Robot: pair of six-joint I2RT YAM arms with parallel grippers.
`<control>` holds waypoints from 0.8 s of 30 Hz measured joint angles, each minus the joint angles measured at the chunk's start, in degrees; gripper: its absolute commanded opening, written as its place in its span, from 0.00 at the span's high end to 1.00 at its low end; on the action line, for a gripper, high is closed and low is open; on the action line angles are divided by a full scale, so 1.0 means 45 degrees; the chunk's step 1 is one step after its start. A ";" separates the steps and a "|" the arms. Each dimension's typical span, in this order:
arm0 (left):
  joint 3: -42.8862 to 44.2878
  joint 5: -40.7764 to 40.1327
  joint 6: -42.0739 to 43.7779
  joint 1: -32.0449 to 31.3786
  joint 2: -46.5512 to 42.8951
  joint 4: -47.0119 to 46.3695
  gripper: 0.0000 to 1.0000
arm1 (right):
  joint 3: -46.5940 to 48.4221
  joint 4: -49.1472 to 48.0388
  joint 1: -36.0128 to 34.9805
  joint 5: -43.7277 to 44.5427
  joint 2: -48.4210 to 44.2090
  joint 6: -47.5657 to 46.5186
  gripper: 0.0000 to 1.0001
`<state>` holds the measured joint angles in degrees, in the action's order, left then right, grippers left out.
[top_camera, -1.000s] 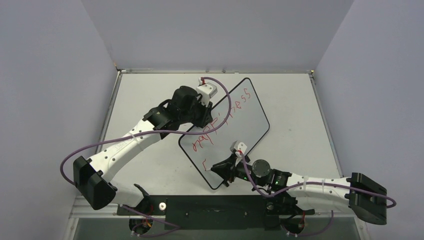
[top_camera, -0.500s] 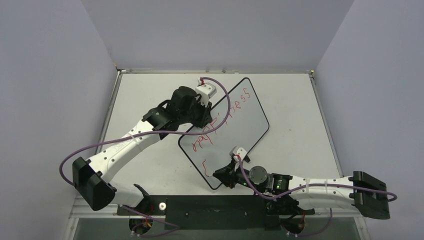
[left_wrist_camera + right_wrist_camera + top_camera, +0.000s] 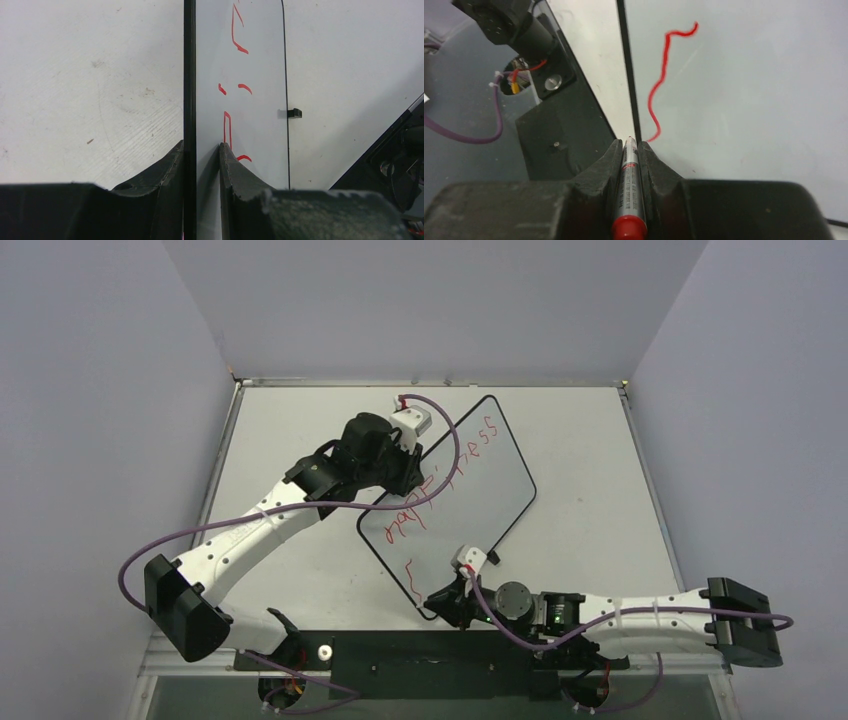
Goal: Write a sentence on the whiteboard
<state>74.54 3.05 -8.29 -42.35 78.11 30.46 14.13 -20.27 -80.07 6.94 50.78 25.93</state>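
Whiteboard, large, rectangular, glossy white with a thin black rim (image 3: 495, 495): it rests near the centre of the matte white surface (image 3: 290, 420), with its long axis running from 7 o'clock to 1 o'clock in the top view.

The sentence, thin red handwritten lettering (image 3: 476, 446), has one line along the 10 o'clock long edge, partly hidden by the left arm. Below it, toward 6 o'clock, stands only a single red squiggle (image 3: 410, 575).

The left claw (image 3: 200, 150) is pressed together on the black rim at the 10 o'clock edge and anchors the board. The right claw (image 3: 630, 145), at the board's 6 o'clock corner, pinches a silver-barrelled marker with a red end cap (image 3: 630, 190). The marker tip lies at the rim, just beside the lower end of the squiggle. Whether it touches the board cannot be told.

Judged step: writing the second line, early in its course.

1. Maintain a firm left grip so that the whiteboard cannot slide or pivot under pen load.
2. Bring the tip off the rim and onto the glossy face before starting a stroke.
3. Apply light, even pressure; the existing strokes are thin and uneven.
4. Advance letters toward 1 o'clock, parallel to the first line and well apart from it.
5. Keep the claw and its cable clear of fresh ink.
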 measured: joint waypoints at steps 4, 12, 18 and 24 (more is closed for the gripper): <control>-0.0024 0.0000 -0.0034 0.0019 -0.0019 0.0000 1.00 | 0.0748 -0.0019 -0.0068 0.0015 0.0000 -0.0413 1.00; -0.0175 0.0000 -0.0063 0.0034 -0.0151 -0.0044 1.00 | 0.1579 -0.0398 -0.0053 0.1341 0.0073 -0.1078 1.00; -0.0209 0.0000 -0.0063 0.0039 -0.0189 -0.0049 1.00 | 0.1579 -0.0593 0.0049 0.1880 0.0826 -0.1200 1.00; -0.0296 0.0005 -0.0024 0.0155 -0.0291 -0.0053 1.00 | 0.1632 -0.1273 0.0063 0.1962 0.1545 -0.1195 1.00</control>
<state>73.21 3.07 -8.40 -41.65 76.79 30.22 21.47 -26.00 -79.79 15.77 57.74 20.56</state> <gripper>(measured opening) 0.211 0.106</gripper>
